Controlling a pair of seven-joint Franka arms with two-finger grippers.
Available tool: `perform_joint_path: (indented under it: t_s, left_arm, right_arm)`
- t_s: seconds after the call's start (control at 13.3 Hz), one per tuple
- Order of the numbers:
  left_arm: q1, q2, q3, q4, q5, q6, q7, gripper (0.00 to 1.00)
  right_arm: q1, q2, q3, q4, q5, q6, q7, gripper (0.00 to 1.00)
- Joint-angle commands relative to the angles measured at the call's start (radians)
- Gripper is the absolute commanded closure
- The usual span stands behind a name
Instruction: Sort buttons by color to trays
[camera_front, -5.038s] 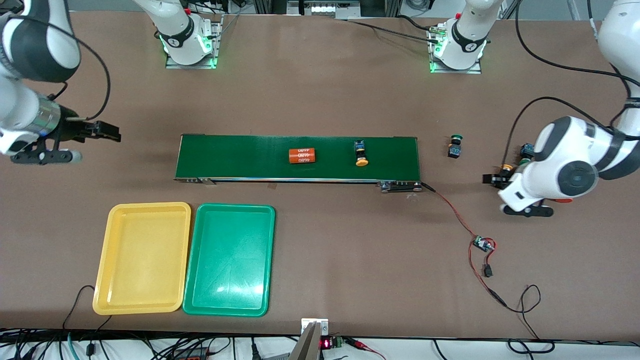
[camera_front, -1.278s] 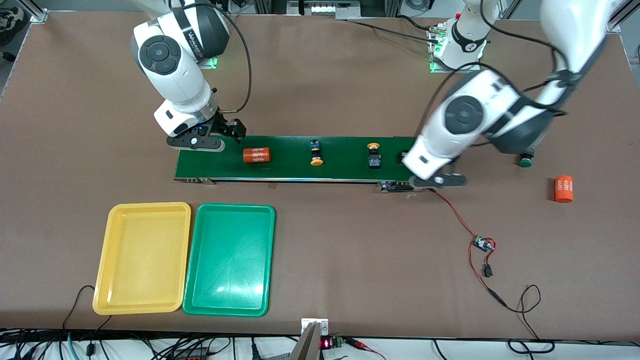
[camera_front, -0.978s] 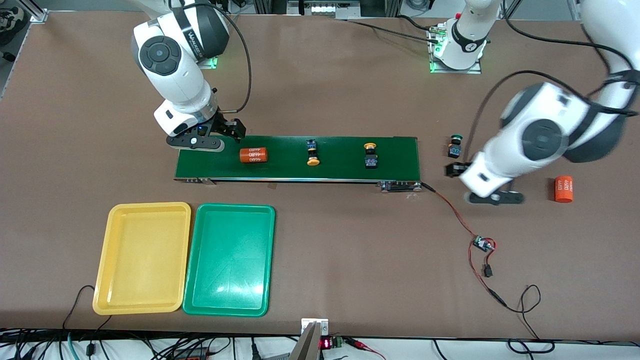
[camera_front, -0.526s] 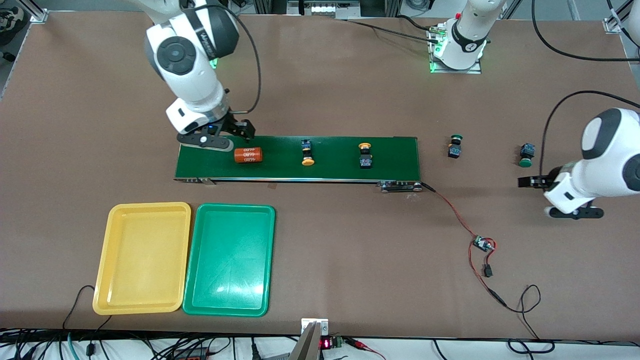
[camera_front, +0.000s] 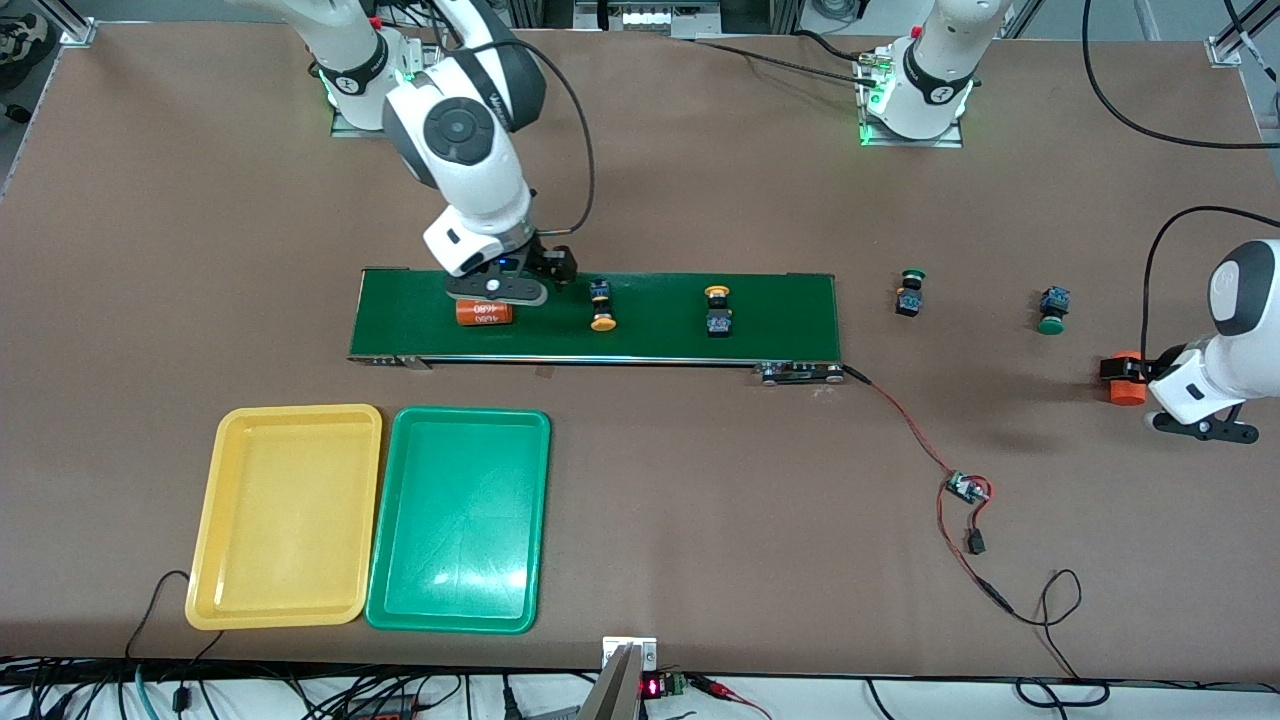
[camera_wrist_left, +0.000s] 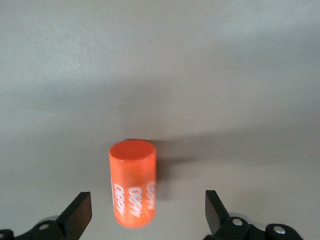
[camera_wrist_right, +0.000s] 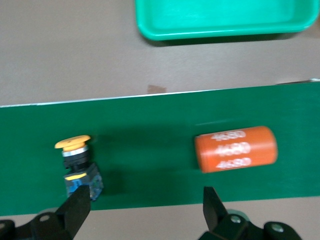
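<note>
- Two yellow-capped buttons are seen lying on the conveyor belt (camera_front: 780, 320): the first yellow button (camera_front: 601, 306) just beside the right gripper (camera_front: 505, 290), the second yellow button (camera_front: 716, 310) toward the left arm's end of the belt.
- Two green-capped buttons are found on the bare table off the belt's end: the first green button (camera_front: 909, 291) near the belt, the second green button (camera_front: 1051, 309) closer to the left arm's end of the table.
- The yellow tray (camera_front: 286, 515) and the green tray (camera_front: 461, 519) are set side by side, nearer to the front camera than the belt; nothing has been placed in either yet.
- The right gripper is held over the belt above an orange cylinder (camera_front: 484, 313), jaws spread wide and empty, as the right wrist view shows.
- The left gripper (camera_front: 1150, 385) is held low over the table above a second orange cylinder (camera_wrist_left: 132, 182), jaws wide and nothing held.
- The buttons are judged to be light, rigid plastic parts, unlikely to be crushed by a firm pinch.
- The round caps are expected to be smooth and prone to slip or roll; the squarer black-and-blue body below the cap is judged the better place to be gripped, across its flat sides.
- As each button lies on its side, it may be nudged or spun if one finger touches first, so a centred closing is called for.
</note>
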Motion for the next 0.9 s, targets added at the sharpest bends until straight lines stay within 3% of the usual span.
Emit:
perform_joint_path:
  t_s: [0.0,0.08,0.15,0.3,0.53,0.83]
  left_arm:
    - [0.029,0.056,0.001,0.006,0.018,0.047,0.061,0.01]
    - [0.045,0.073,0.001,0.006,0.018,0.056,0.087,0.15]
    - [0.055,0.090,0.003,0.007,0.018,0.057,0.099,0.39]
    - [0.069,0.095,0.003,0.007,0.018,0.054,0.115,0.72]
    - [0.063,0.076,-0.014,0.021,0.016,0.045,0.193,0.76]
    - [0.066,0.035,-0.150,0.041,0.016,0.024,0.295,0.76]
  right_arm:
    - [0.023,0.037,-0.006,0.041,-0.003,0.001,-0.016,0.00]
    - [0.026,0.041,-0.006,0.044,-0.002,0.000,-0.008,0.00]
    - [0.026,0.047,-0.006,0.045,-0.002,-0.001,-0.006,0.00]
    - [0.026,0.061,-0.006,0.050,-0.002,-0.001,-0.006,0.00]
    - [0.029,0.093,-0.005,0.062,-0.006,0.001,-0.009,0.00]
    - [0.027,0.124,0.011,0.085,-0.005,0.003,-0.009,0.00]
